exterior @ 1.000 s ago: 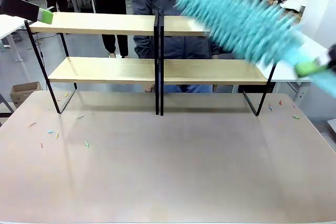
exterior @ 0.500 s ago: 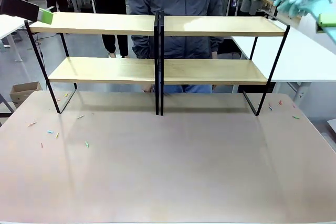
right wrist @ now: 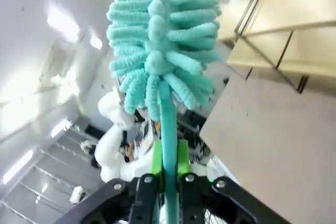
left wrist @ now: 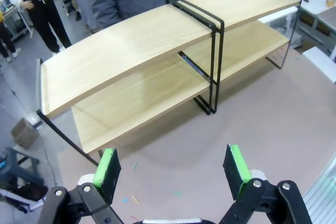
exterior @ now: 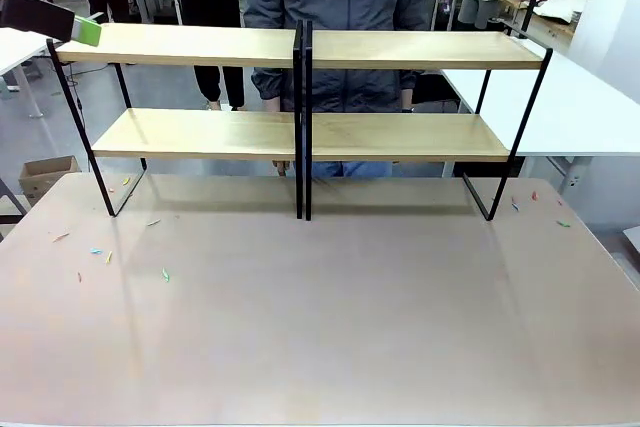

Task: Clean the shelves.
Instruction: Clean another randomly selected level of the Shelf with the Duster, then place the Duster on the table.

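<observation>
My right claw (right wrist: 169, 166) grips the duster (right wrist: 163, 40) above the shelves (exterior: 300, 47); left claw (left wrist: 173, 169) apart. Next I carry it away to the right to let it go.

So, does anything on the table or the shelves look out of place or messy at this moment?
Yes. Small coloured scraps lie scattered on the table near its left edge, with a few more by the right. The shelves stand straight, their boards bare.
</observation>
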You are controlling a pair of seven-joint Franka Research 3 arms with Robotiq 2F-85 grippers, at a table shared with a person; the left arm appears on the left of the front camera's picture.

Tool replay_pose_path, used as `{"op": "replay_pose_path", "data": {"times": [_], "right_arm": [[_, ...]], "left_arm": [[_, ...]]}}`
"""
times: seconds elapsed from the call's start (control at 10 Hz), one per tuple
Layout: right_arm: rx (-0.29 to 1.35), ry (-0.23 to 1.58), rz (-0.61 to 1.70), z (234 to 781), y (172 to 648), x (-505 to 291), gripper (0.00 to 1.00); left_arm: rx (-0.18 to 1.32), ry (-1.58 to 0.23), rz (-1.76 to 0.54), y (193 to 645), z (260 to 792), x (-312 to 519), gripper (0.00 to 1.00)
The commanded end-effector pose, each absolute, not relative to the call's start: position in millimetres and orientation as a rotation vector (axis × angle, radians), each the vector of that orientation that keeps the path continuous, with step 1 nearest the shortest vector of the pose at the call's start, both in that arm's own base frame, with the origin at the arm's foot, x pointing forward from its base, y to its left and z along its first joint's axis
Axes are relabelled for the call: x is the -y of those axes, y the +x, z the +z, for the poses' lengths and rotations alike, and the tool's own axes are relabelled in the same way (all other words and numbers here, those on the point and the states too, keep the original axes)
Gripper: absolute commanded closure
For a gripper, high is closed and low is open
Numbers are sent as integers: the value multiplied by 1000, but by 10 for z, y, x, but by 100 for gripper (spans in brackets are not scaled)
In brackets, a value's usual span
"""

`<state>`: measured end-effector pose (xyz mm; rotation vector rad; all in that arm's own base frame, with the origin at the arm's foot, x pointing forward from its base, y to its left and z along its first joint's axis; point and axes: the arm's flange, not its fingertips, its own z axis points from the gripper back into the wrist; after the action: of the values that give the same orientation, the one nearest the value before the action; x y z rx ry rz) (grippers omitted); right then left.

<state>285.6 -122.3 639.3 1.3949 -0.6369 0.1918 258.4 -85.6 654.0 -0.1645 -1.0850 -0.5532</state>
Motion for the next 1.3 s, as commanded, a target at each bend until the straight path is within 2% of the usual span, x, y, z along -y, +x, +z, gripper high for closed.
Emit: {"op": "replay_pose_path", "data": {"times": [0.0, 0.2, 0.3, 0.4, 1.2], "right_arm": [[738, 1481, 169, 6424, 2779, 2224, 88], [866, 1517, 97, 6230, 2677, 2685, 88], [967, 1465, 29, 6112, 2802, 2588, 88], [803, 1473, 60, 6273, 2498, 2701, 88], [803, 1473, 60, 6273, 2498, 2701, 88]], "left_arm": [[1085, -168, -553, 2594, 6530, 849, 0], [1085, -168, -553, 2594, 6530, 849, 0], [1085, -168, -553, 2594, 6530, 849, 0], [1085, -168, -553, 2594, 6530, 849, 0], [1085, -168, -553, 2594, 6530, 849, 0]]}}
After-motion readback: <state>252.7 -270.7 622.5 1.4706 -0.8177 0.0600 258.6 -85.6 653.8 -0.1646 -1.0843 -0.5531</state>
